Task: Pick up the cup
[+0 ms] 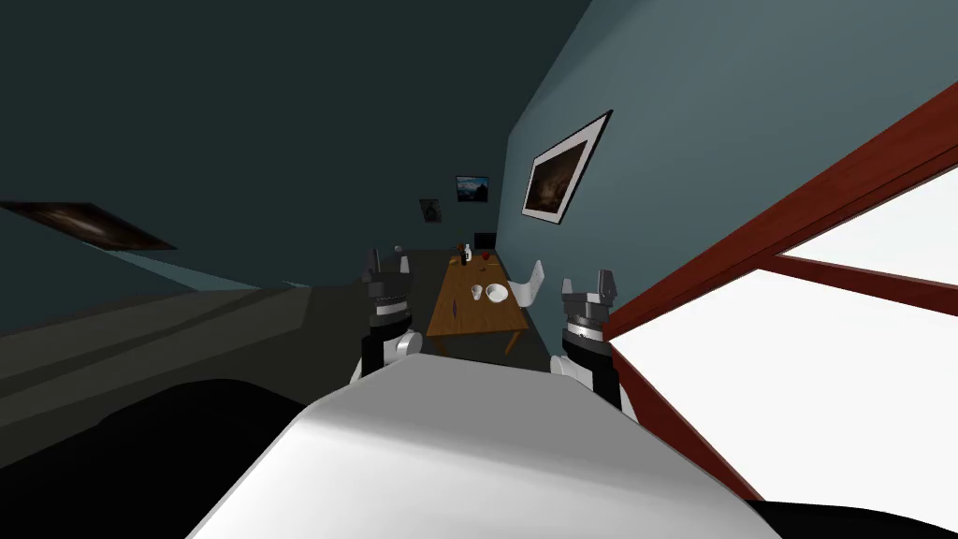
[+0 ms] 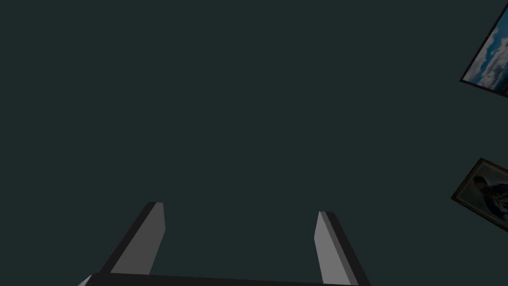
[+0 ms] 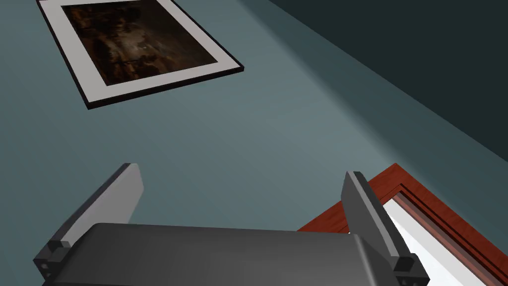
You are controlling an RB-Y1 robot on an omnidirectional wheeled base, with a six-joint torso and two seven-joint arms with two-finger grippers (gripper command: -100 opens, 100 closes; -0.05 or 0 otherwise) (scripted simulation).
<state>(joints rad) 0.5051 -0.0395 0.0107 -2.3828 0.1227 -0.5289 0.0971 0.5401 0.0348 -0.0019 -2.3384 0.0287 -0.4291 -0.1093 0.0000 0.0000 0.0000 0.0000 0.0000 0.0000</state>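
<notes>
Sm. white cylindrical cup [image 1: 476,293] on wood table [image 1: 468,323]; left end effector [image 2: 240,211], right end effector [image 3: 242,171] wide.

A dining room in a home is shown. A long wooden table [image 1: 468,318] is set near a blue-grey wall, with a white chair [image 1: 530,284] drawn up beside it. A cup [image 1: 476,293], a bowl [image 1: 497,293] and a bottle [image 1: 467,253] are laid on it. A framed picture [image 1: 564,170] is hung on the wall, and a window frame [image 1: 795,220] of red-brown wood is seen nearby.
</notes>
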